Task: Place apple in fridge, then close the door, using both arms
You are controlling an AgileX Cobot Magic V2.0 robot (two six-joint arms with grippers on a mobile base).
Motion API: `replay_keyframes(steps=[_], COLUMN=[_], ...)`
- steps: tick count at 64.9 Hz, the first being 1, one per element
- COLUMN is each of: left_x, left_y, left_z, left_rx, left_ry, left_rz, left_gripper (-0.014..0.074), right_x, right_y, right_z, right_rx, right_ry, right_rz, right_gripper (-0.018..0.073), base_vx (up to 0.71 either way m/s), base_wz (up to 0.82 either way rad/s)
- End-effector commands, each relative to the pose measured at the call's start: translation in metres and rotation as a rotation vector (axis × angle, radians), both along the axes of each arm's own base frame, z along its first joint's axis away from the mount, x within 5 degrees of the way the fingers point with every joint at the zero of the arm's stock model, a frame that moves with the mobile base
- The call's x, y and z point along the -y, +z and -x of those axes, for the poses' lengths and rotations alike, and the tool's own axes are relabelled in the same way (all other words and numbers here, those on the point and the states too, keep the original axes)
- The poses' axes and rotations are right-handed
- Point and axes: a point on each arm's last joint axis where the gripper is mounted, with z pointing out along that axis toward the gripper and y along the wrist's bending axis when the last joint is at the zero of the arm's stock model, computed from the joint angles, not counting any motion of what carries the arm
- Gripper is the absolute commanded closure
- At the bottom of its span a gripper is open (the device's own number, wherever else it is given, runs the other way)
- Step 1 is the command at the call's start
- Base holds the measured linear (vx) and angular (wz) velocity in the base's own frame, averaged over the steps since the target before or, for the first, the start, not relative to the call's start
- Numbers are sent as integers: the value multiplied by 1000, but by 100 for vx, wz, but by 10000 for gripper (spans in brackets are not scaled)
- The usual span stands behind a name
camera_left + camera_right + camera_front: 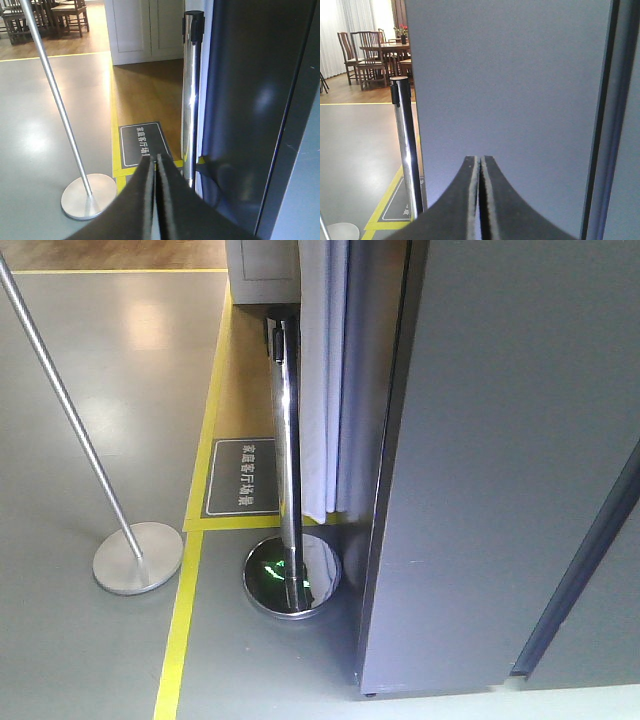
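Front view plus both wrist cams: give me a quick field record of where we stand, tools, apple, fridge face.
left tool: shut, empty
right tool: shut, empty
apple: not visible in any view
fridge: dark grey outside faces the cameras; interior not visible
chrome stanchion post: upright, just left of fridge
floor sign: behind that post
second pole: leaning, far left

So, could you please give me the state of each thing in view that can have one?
left gripper: shut, holding nothing.
right gripper: shut, holding nothing.
fridge: only its dark grey outside shows; no white inside visible.
door: looks closed; only its grey outside shows.
chrome post: upright on its round base.
grey pole: tilted on its flat base.
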Motion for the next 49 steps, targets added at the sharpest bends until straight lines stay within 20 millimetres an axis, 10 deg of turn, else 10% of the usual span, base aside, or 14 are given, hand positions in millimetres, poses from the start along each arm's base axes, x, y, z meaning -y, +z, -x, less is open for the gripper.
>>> replay_keyframes(steps=[1,49], left_x=[0,0], left_y=[13,13], left_z=[1,1], left_rx=[102,102], left_ry=[8,8], left_rz=[17,17], left_gripper=[603,603], right_x=[-1,-1], right_y=[6,6], right_z=[1,1], right_rx=[77,77], right_ry=[9,9], right_rz=[19,19], right_gripper=[562,562], base_vx=[0,0], base_wz=[0,0])
